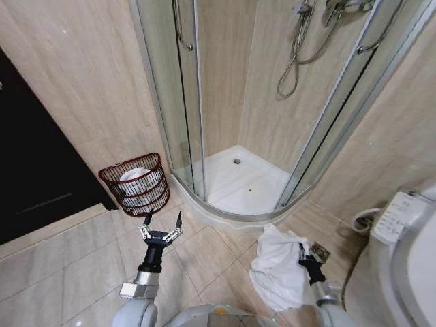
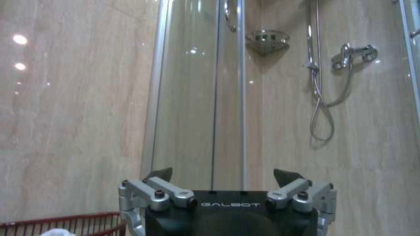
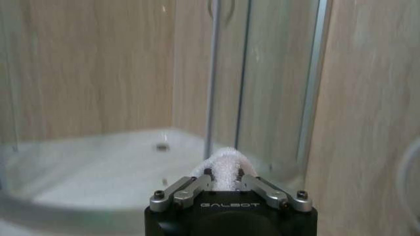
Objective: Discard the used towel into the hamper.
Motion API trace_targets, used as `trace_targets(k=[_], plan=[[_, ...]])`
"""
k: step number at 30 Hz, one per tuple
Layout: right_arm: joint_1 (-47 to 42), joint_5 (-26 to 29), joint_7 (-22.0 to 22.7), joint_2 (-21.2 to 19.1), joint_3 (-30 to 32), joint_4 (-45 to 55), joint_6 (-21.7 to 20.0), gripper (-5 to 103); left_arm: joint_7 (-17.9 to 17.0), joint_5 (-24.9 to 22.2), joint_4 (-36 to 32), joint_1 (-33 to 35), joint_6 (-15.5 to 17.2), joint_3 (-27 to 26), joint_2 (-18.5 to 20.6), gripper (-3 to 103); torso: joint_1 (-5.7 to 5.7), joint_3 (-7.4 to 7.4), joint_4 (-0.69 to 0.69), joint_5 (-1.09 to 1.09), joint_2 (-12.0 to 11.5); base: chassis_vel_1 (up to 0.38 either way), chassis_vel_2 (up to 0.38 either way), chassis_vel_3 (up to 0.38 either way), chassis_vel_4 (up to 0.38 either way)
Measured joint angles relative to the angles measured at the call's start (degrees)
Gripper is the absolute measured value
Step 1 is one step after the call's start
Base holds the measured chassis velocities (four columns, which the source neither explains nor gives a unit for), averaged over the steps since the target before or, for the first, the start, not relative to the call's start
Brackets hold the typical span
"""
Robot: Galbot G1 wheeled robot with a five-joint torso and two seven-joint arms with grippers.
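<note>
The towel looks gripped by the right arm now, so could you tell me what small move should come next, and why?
Probably carry it left toward the hamper. The right gripper is shut on the white towel, which hangs beside the shower base, while the hamper stands against the wall, beyond the open left gripper.

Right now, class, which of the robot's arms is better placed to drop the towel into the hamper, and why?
Right. The right gripper is shut on the towel. The left gripper is nearer the hamper but open and holds nothing.
</note>
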Motion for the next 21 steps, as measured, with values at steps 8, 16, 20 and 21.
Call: trace_targets(k=[8,16,20,21], plan=[[-3.14,0.72,4.58,0.87,0.97,15.66,-4.05,8,0.02,-0.19,0.02,-0.64,0.67,0.55,0.0,100,0.0,0.0,0.01,-0.01,0.0,0.0,0.0,0.0,0.0],[-4.82,-0.18,5.21,1.78,1.49,26.1,-6.78,8,-0.07,-1.05,-0.35,-1.33,2.69,0.57,0.04,100,0.0,0.0,0.01,-0.01,0.0,0.0,0.0,0.0,0.0],[-4.86,-1.04,5.26,1.97,1.3,28.48,-7.39,8,-0.06,-1.08,-0.36,-1.78,3.65,0.56,0.04,100,0.0,0.0,0.0,-0.01,0.0,0.0,0.0,0.0,0.0],[-4.68,-1.27,5.33,2.02,1.18,28.83,-7.54,8,0.0,-1.08,-0.36,-1.91,3.82,0.55,0.05,100,0.0,0.0,0.0,-0.01,0.0,0.0,0.0,0.0,0.0]])
